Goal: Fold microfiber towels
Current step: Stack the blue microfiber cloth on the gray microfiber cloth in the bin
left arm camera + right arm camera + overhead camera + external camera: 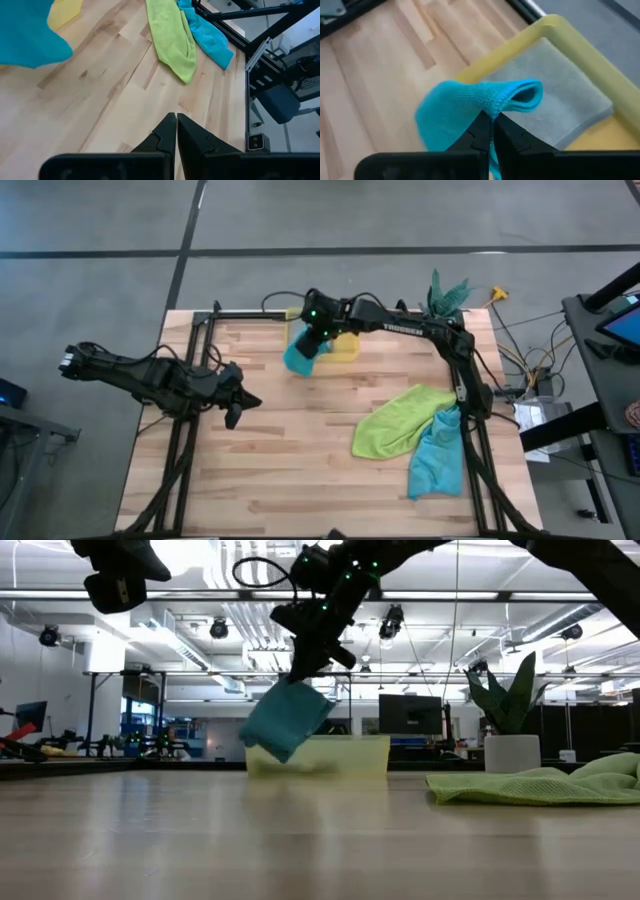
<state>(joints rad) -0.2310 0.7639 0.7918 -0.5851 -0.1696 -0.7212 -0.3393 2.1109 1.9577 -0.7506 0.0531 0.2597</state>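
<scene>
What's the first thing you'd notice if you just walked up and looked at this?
The right gripper pinches a folded teal cloth, dangling it in the air just in front of the yellow see-through plastic bin, where a grey cloth already lies flat. Over by the table's right edge, a crumpled lime green towel lies partly under another teal one. The left gripper waits shut and empty above the table's left side.

Wooden table (300, 470): yellow bin (345, 347), green towel (395, 420), teal towel (438, 460).
</scene>
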